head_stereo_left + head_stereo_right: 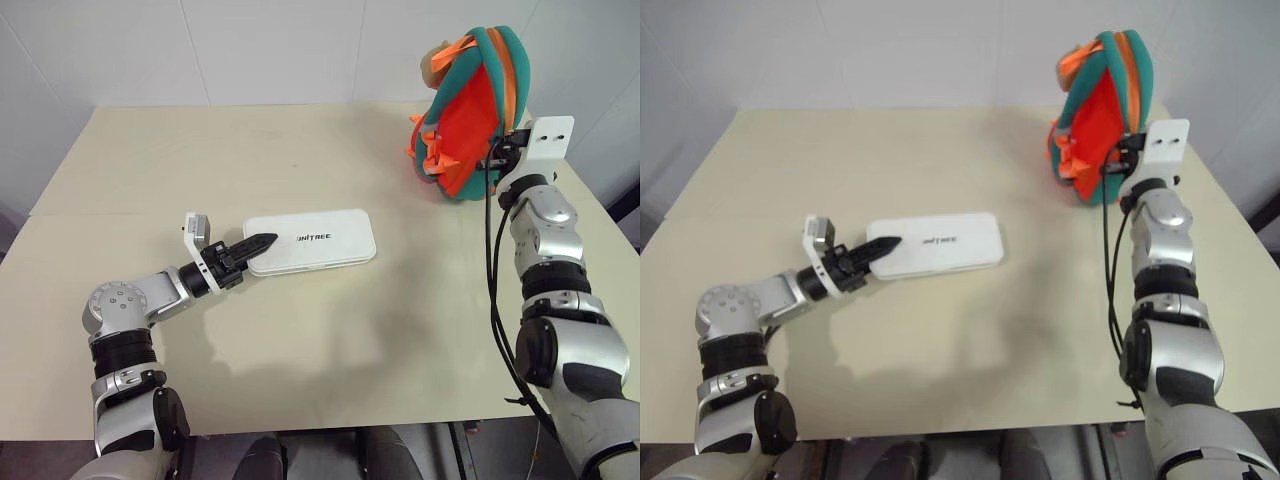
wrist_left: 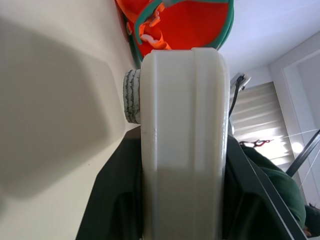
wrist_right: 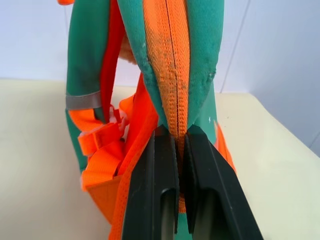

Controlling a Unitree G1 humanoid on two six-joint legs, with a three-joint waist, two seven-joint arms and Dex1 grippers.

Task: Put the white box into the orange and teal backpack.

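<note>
The white box [image 1: 312,240] is held just above the beige table [image 1: 330,360], lettering up, a little left of centre. My left gripper [image 1: 258,243] is shut on its left end; in the left wrist view the box's white edge [image 2: 182,125] sits between the dark fingers [image 2: 112,200]. The orange and teal backpack [image 1: 470,120] stands upright at the far right of the table. My right gripper [image 1: 497,150] is against its right side. In the right wrist view the gripper [image 3: 177,132] is shut on the backpack's orange zip strip [image 3: 167,60], which is zipped closed there.
A white wall [image 1: 280,50] runs close behind the table's far edge. The backpack stands near the table's far right corner. A black cable [image 1: 492,260] hangs along my right arm. Bare tabletop lies between the box and the backpack.
</note>
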